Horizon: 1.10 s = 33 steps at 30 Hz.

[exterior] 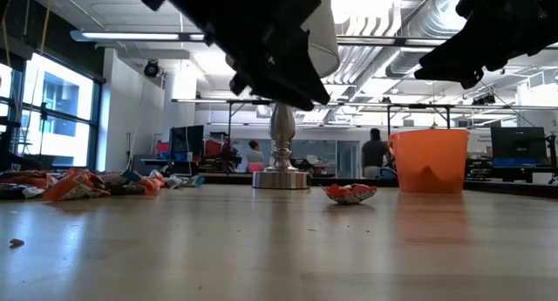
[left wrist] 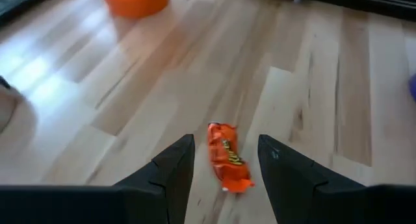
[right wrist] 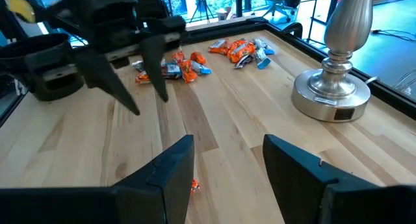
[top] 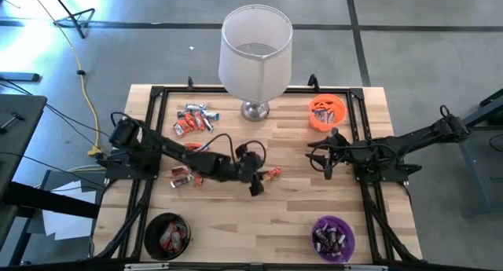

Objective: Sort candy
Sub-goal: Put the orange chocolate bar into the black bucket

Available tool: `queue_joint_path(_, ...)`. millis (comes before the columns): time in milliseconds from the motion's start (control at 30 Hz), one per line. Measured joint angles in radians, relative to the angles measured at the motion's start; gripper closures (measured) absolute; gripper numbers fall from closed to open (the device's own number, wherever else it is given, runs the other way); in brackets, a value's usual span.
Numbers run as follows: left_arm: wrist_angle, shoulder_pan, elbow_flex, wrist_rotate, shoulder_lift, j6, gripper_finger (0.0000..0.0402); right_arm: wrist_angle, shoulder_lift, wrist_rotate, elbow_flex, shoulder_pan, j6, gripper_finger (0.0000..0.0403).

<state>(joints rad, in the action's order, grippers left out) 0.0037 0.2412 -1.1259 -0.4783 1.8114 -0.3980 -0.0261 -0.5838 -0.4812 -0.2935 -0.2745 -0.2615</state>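
Observation:
One orange-wrapped candy (left wrist: 229, 164) lies flat on the wooden table (top: 299, 216) near its middle, also seen as candy (top: 273, 174) from above. My left gripper (left wrist: 225, 141) hangs open above it; the candy shows between and just ahead of the two fingers, untouched. In the low view the candy (exterior: 349, 193) lies on the table with the left gripper (exterior: 279, 74) well above it. More candy lies in a pile (top: 196, 118) at the far left and a smaller pile (top: 182, 177) under the left arm. My right gripper (top: 324, 157) waits open at the right.
A lamp (top: 255, 51) stands at the far middle. An orange bowl (top: 327, 112) sits far right, a purple bowl (top: 333, 237) near right and a black bowl (top: 167, 236) near left, each holding candy. A black frame (top: 157, 94) edges the table.

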Motion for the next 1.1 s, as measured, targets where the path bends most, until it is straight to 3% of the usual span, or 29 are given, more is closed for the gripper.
queue_joint_path(233, 0.121, -0.026, -0.013, 0.204, 0.106, 0.100, 0.0245, 0.000, 0.000, 0.000, 0.000, 0.000, 0.000, 0.0222)
queue_joint_path(500, 0.000, -0.067, -0.158, 0.203, 0.269, -0.004, 0.0227, -0.011, 0.000, 0.000, 0.000, 0.000, 0.000, 0.0222)
queue_joint_path(733, -0.078, -0.092, -0.219, 0.197, 0.273, 0.014, 0.0197, -0.016, 0.000, 0.000, 0.000, 0.000, 0.000, 0.0222)
queue_joint_path(1100, -0.127, -0.115, -0.222, 0.220, 0.274, -0.011, 0.0194, -0.016, 0.000, 0.000, 0.000, 0.000, 0.000, 0.0222)
